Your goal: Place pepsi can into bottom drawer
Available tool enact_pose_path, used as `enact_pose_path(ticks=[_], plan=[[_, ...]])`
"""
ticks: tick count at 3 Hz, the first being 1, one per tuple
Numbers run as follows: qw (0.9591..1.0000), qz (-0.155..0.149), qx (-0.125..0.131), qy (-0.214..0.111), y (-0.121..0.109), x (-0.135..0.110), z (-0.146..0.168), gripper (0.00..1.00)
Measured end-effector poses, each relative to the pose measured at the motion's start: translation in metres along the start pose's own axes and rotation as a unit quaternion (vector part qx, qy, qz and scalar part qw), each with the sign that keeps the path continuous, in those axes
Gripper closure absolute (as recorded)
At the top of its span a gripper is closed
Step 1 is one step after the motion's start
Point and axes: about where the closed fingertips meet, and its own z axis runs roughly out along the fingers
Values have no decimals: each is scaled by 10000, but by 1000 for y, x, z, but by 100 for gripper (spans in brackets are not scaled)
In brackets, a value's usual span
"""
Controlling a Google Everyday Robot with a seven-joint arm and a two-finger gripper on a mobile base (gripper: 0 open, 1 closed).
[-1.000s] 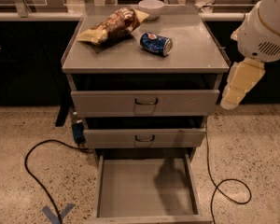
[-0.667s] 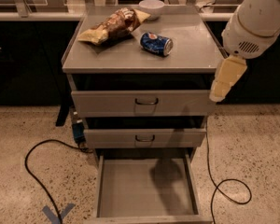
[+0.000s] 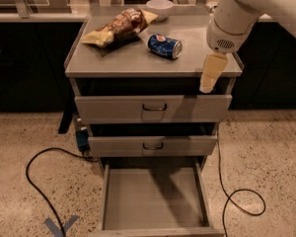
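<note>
Gripper [image 3: 210, 74] hangs at the worktop's [image 3: 133, 63] right front edge, well apart from the pepsi can [image 3: 165, 46]; open or closed cannot be told. The can lies on its side mid-worktop, near the chip bag [image 3: 119, 27]. Bottom drawer [image 3: 153, 196] stands pulled out, with open room above its floor.

The arm [image 3: 259, 4] is a thick, smooth white shell with a rounded end, which carries a small patch of dark vent holes on its near face. Below it the gripper [image 3: 208, 78] is a pale cream, tapering piece, over the near right edge of the cabinet top [image 3: 138, 60].
</note>
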Motion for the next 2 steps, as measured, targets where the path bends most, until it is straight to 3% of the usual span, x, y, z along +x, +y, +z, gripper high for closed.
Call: enact_pose_path(ticks=[1, 2], plan=[[10000, -10, 29, -39, -6, -5, 5, 0], [9994, 31, 3, -332, -24, -15, 18, 0]])
